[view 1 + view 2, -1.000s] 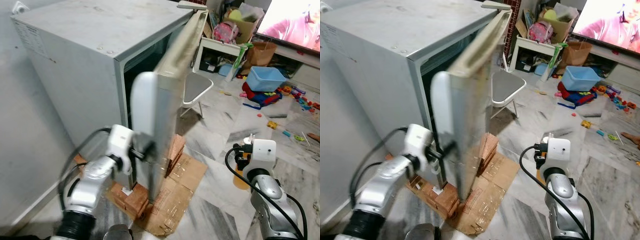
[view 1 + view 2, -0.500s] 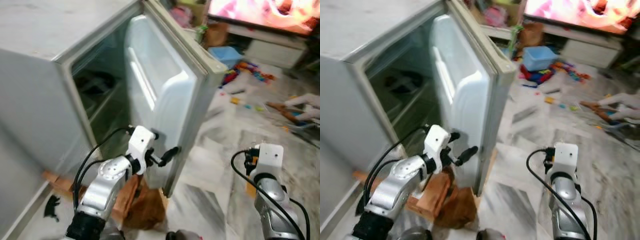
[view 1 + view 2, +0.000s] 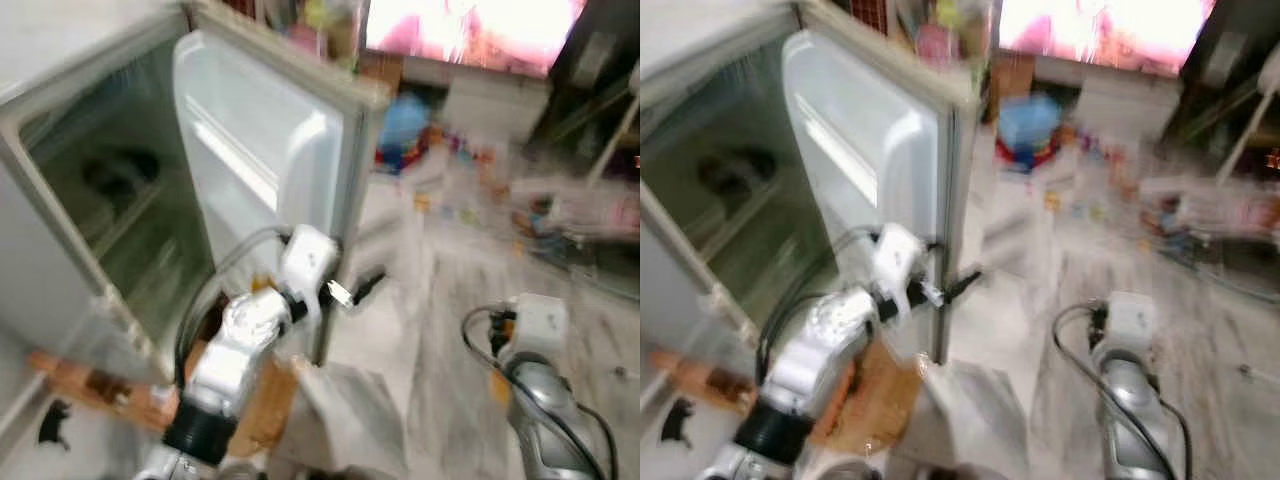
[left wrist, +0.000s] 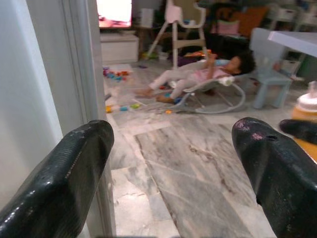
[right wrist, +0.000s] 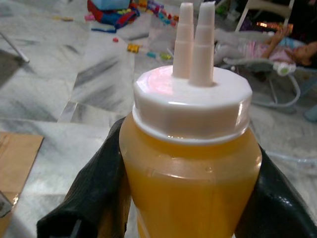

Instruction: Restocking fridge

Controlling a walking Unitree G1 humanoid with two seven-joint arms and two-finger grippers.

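Left pincer [image 3: 365, 284] reaches just past the outer edge of the open fridge door [image 3: 255, 150] in the blurred left eye view, beside the dim fridge interior [image 3: 95, 215]. From the left wrist, its fingers [image 4: 64, 183] spread wide over marble floor [image 4: 188, 168], gripping nothing. From the right wrist, the right pincer [image 5: 190, 198] clamps an orange sauce bottle [image 5: 190, 183] with a white twin-nozzle cap [image 5: 190, 101].

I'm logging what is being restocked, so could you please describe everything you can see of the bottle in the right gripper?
The squeeze bottle is translucent plastic, filled with orange-yellow liquid almost to its neck. A white screw cap tops it, carrying two pale nozzles side by side. It stands upright, clamped between the right gripper and its black fingers, which press its sides, above the marble floor.
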